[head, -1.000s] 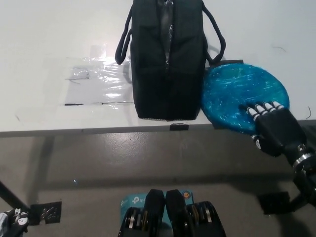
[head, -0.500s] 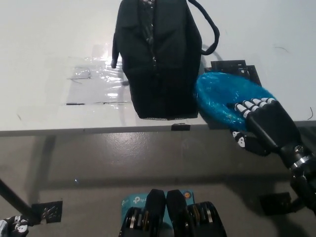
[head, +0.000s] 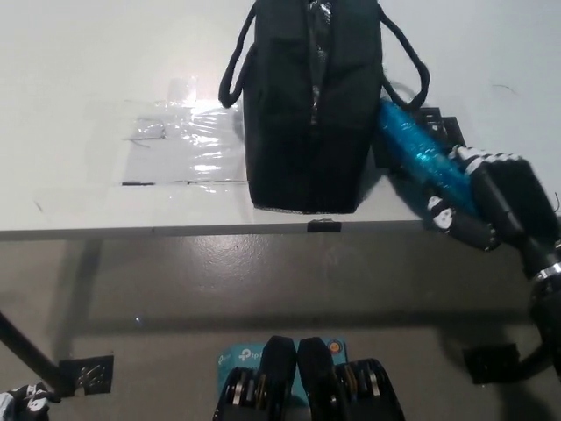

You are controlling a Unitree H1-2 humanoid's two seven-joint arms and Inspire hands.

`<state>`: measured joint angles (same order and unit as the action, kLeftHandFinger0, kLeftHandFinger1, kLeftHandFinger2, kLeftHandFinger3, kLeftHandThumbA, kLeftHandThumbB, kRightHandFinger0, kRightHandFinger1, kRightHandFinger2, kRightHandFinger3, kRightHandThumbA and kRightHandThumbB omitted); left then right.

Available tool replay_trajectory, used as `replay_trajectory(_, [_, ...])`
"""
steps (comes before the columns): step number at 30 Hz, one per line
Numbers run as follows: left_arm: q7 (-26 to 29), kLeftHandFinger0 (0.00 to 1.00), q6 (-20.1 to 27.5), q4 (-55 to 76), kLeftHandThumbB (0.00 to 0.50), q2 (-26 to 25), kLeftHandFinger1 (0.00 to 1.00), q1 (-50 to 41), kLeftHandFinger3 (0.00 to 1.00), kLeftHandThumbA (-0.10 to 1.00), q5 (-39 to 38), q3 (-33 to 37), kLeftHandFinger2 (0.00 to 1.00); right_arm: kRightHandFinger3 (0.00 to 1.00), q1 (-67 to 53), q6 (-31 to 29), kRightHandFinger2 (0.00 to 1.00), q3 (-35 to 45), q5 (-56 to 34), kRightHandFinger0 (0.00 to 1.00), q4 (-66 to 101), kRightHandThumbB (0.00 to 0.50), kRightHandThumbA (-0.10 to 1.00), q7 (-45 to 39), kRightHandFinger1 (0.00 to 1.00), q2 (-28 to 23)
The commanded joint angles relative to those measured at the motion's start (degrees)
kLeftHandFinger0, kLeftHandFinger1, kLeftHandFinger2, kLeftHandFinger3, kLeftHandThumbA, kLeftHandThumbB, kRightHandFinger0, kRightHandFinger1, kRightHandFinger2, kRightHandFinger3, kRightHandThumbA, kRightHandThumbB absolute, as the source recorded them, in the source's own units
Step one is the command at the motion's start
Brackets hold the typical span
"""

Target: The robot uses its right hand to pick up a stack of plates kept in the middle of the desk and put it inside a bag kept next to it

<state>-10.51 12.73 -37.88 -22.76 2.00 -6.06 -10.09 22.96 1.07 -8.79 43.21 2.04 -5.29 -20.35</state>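
- Head view: the black bag (head: 311, 105) stands upright on the white desk (head: 105, 79), near its front edge.
- Stack of plates (head: 419, 156), wrapped in blue film, is tilted steeply on edge just right of the bag, upper end against the bag's side.
- Right hand (head: 482, 197) is closed on the stack's lower right end, fingers over its rim.
- Left hand (head: 22, 403) rests far below and left of the bag; its state cannot be told.

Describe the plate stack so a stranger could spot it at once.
Find the black bag on the white desk. Just beside it, the black right hand grips the plate stack, tilted on edge. It is the only bright blue, plastic-wrapped thing there.
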Motion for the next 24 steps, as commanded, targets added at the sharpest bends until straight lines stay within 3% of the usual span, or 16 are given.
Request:
replay_trajectory(1, [-0.04, 0.0, 2.09, 0.69, 0.5, -1.4, 0.02, 0.25, 0.21, 0.28, 0.03, -0.25, 0.17, 0.26, 0.47, 6.91, 0.45, 3.34, -4.77, 0.0, 2.1, 0.166, -0.1, -4.18, 0.07, -0.18])
replay_trajectory(4, [0.06, 0.0, 1.48, 1.2, 0.5, -1.29, 0.03, 0.05, 0.21, 0.28, 0.02, -0.3, 0.17, 0.22, 0.49, 9.15, 0.37, 5.11, -6.14, 0.0, 3.35, 0.222, -0.1, -5.09, 0.02, 0.1])
replay_trajectory(8, [0.37, 0.0, 1.73, 0.94, 0.5, -1.41, 0.04, -0.16, 0.21, 0.28, 0.47, -0.19, 0.18, 0.21, 0.97, 12.48, 0.39, 7.99, -9.73, 0.0, 4.83, 0.234, -0.1, -5.44, 0.03, 2.07])
replay_trajectory(11, [0.11, 0.0, 1.72, 0.6, 0.5, -1.22, 0.02, -0.19, 0.23, 0.27, -0.01, -0.38, 0.17, 0.17, 2.28, 12.07, 0.31, 9.5, -11.65, 0.0, 4.6, 0.257, -0.1, -4.4, 0.0, 2.75])
replay_trajectory(15, [0.23, 0.0, 2.1, 0.98, 0.5, -1.31, 0.02, -0.43, 0.22, 0.27, 0.3, -0.27, 0.16, 0.19, 4.21, 15.35, 0.34, 10.46, -12.98, 0.0, 4.72, 0.259, -0.1, -4.64, 0.01, 3.69])
replay_trajectory(18, [0.49, 0.0, 0.85, 1.61, 0.5, -1.16, 0.04, -0.51, 0.23, 0.26, 0.16, -0.44, 0.18, 0.17, 5.69, 18.53, 0.29, 13.16, -18.49, 0.0, 5.51, 0.227, -0.1, -5.54, 0.0, 5.7])
replay_trajectory(21, [0.15, 0.0, 1.61, 1.35, 0.5, -1.26, 0.02, -0.48, 0.22, 0.26, 0.13, -0.33, 0.17, 0.25, 7.65, 22.33, 0.3, 15.13, -20.03, 0.0, 6.16, 0.176, -0.1, -5.76, 0.0, 7.24])
replay_trajectory(22, [-0.01, 0.0, 0.99, 1.53, 0.5, -1.23, 0.03, -0.47, 0.22, 0.26, -0.11, -0.38, 0.17, 0.28, 9.33, 25.16, 0.24, 16.71, -22.03, 0.0, 6.89, 0.142, -0.1, -6.03, 0.0, 8.36])
replay_trajectory(24, [0.17, 0.0, 1.02, 1.58, 0.5, -1.24, 0.03, -0.44, 0.21, 0.25, 0.15, -0.28, 0.16, 0.26, 10.72, 25.86, 0.15, 18.81, -23.26, 0.0, 6.64, 0.151, -0.1, -5.89, 0.0, 9.83])
